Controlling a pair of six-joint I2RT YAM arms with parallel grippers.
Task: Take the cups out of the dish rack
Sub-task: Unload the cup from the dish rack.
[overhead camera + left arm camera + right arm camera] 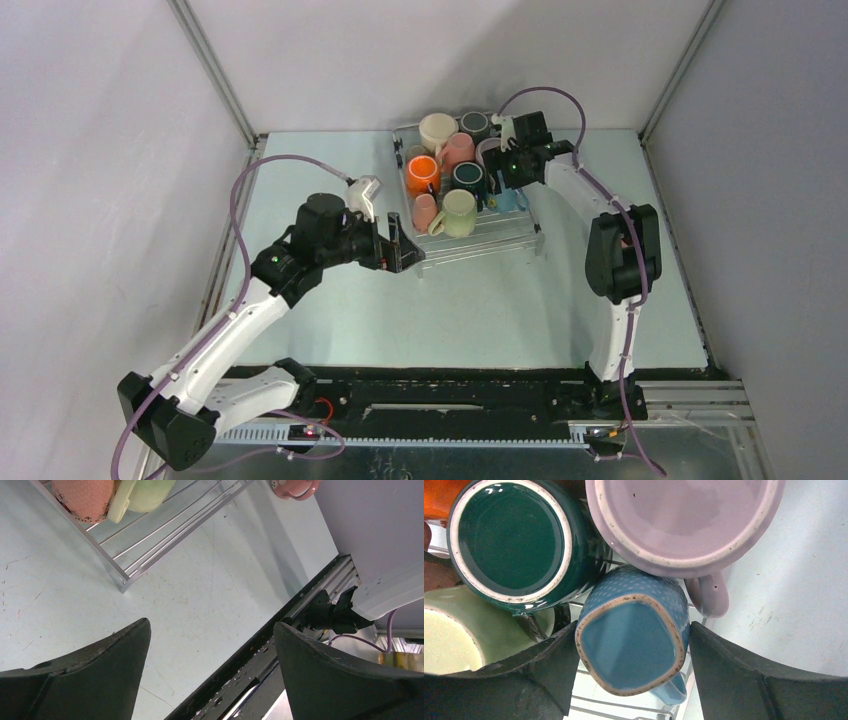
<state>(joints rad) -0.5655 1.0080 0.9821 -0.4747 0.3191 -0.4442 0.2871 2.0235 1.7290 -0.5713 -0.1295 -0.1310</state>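
Shows the dish rack [490, 238] at 12 o'clock on the tabletop [480, 310], its far half crowded with cups [423, 172], those in the right wrist view resting base-up, as for draining. Note the right end effector [633, 627] set low at the rack's 2 o'clock side, spread wide to either side of the blue mug [631, 652], apparently picked as the outermost cup, reachable without nudging neighbours. Cannot confirm a firm clamp: one pad seemingly at the mug's flank, the other just beside it. Note also the mauve mug [679, 520] close against the blue mug at 1 o'clock and the dark teal mug [516, 540] at 10 o'clock; hence, probably, a straight upward lift. Shows the left end effector [211, 625] wide and empty, hovering over tabletop just off the rack's 7 o'clock corner, near the pale green mug [145, 492] and plausibly staged for it. Judged early in the unloading.
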